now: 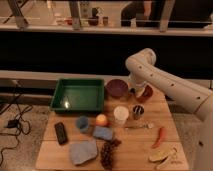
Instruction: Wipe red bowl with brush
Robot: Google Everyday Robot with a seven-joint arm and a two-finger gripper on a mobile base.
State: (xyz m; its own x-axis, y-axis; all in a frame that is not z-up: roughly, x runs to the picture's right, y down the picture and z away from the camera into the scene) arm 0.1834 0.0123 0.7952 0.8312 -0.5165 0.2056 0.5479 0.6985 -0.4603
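One wooden surface (50,150) carries everything; entries run left to right.

- Near left: flat black slab (60,132), lying apart from the rest.
- Far left: green tray (77,95), rectangular, against the far edge.
- Near of the tray: blue cup (83,123); nearer still, a grey-blue cloth (83,151) at the near edge.
- Centre: orange ball (101,119) just right of the blue cup; blue sponge (103,133) just near of the ball; dark grapes (107,152) beside the cloth, on its right.
- Far centre: purple bowl (117,88), just right of the tray.
- White cup (120,114), upright, near of the purple bowl; metal cup (138,111) just right of it.
- Fork (139,126) lies near of the two cups.
- Gripper (137,93): pointing down at the far edge, between the purple bowl and the red bowl, at the red bowl's left rim. Open or closed: cannot tell, the tip merges with the dark area under it.
- Red bowl (147,94): far right of the surface, just right of the purple bowl, its left part covered by the gripper.
- White arm (170,87) reaches in from the right, elbow raised above the bowls.
- Near right: red chili (159,136); banana (162,155) at the near right corner.
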